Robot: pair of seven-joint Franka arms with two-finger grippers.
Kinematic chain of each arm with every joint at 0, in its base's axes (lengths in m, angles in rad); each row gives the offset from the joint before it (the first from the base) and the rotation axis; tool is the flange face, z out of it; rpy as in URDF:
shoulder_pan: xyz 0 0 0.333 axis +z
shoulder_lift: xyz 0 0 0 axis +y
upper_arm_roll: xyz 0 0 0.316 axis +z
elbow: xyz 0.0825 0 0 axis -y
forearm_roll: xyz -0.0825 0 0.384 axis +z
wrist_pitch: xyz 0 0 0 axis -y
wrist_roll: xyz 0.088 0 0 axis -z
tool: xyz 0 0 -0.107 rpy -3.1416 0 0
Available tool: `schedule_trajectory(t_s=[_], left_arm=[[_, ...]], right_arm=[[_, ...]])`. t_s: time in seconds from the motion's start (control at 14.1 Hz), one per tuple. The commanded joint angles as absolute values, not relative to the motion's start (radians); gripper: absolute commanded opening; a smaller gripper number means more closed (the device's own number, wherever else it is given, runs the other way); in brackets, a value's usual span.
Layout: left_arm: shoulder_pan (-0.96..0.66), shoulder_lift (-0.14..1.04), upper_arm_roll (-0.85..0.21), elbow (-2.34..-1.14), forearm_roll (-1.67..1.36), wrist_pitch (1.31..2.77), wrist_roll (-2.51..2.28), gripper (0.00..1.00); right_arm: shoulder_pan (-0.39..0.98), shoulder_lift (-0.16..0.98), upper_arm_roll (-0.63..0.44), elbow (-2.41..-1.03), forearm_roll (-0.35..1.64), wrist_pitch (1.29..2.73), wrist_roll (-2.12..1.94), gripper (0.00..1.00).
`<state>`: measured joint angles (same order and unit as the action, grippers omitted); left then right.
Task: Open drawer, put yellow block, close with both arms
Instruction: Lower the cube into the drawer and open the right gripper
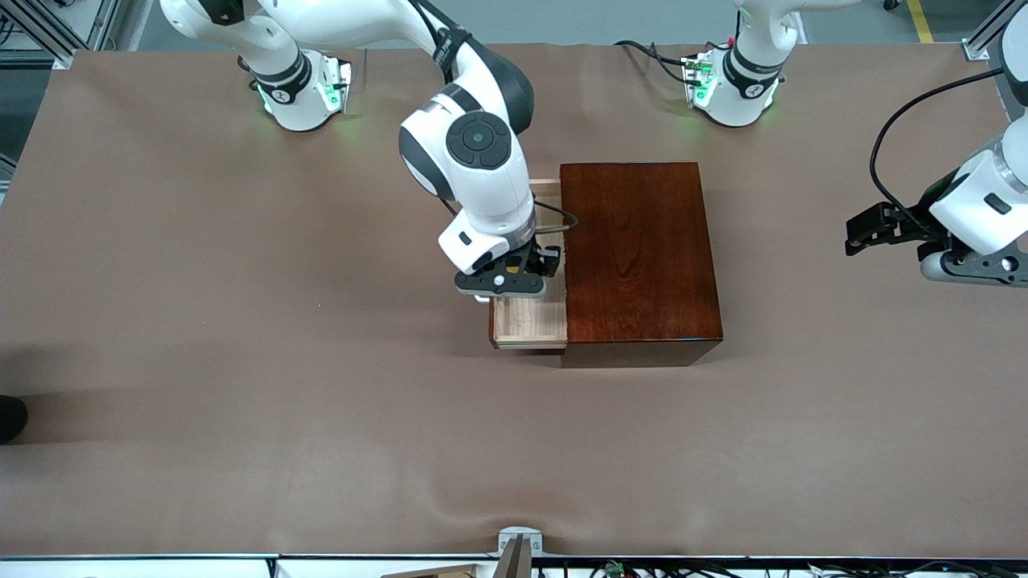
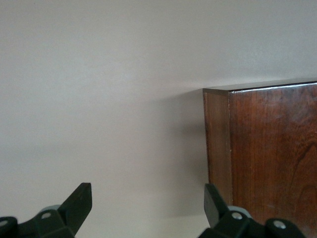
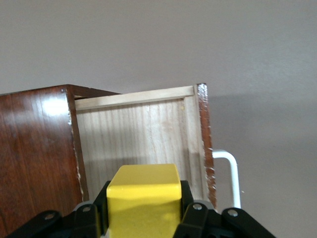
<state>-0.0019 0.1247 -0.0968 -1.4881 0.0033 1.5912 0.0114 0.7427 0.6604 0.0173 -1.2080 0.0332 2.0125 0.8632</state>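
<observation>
The dark reddish wooden box (image 1: 638, 257) stands mid-table. Its drawer (image 1: 530, 321) is pulled out toward the right arm's end, showing a bare pale-wood floor (image 3: 143, 134) and the white bar handle (image 3: 229, 176). My right gripper (image 1: 514, 277) hangs over the open drawer, shut on the yellow block (image 3: 143, 186), which sits between its black fingers (image 3: 185, 196). My left gripper (image 1: 853, 235) waits open with nothing in it, above the table off the box's end toward the left arm's side. The left wrist view shows its spread fingers (image 2: 79, 201) and a corner of the box (image 2: 272, 148).
Brown cloth covers the table (image 1: 241, 361). Both green-lit arm bases (image 1: 305, 92) stand along the edge farthest from the front camera. A small metal bracket (image 1: 518, 546) sits at the edge nearest it.
</observation>
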Motion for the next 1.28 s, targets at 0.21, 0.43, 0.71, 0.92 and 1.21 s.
schedule_trajectory(t_s=[0.21, 0.43, 0.71, 0.92, 1.21], left_arm=[[0.003, 0.107, -0.101, -1.502, 0.008, 1.601, 0.026, 1.0], [0.005, 0.106, -0.101, -1.502, 0.008, 1.601, 0.026, 1.0], [0.003, 0.106, -0.101, -1.502, 0.008, 1.601, 0.026, 1.0], [0.005, 0.106, -0.101, -1.502, 0.008, 1.601, 0.026, 1.0], [0.005, 0.106, -0.101, -1.502, 0.008, 1.601, 0.026, 1.0]], right_arm=[[0.758, 0.733, 0.003, -1.172, 0.043, 2.066, 0.888, 0.0], [0.767, 0.761, 0.002, -1.173, 0.038, 2.097, 0.89, 0.0], [0.767, 0.784, 0.002, -1.175, 0.041, 2.115, 0.891, 0.0], [0.765, 0.792, 0.003, -1.175, 0.043, 2.12, 0.925, 0.65], [0.765, 0.784, 0.003, -1.173, 0.043, 2.117, 0.933, 1.0]])
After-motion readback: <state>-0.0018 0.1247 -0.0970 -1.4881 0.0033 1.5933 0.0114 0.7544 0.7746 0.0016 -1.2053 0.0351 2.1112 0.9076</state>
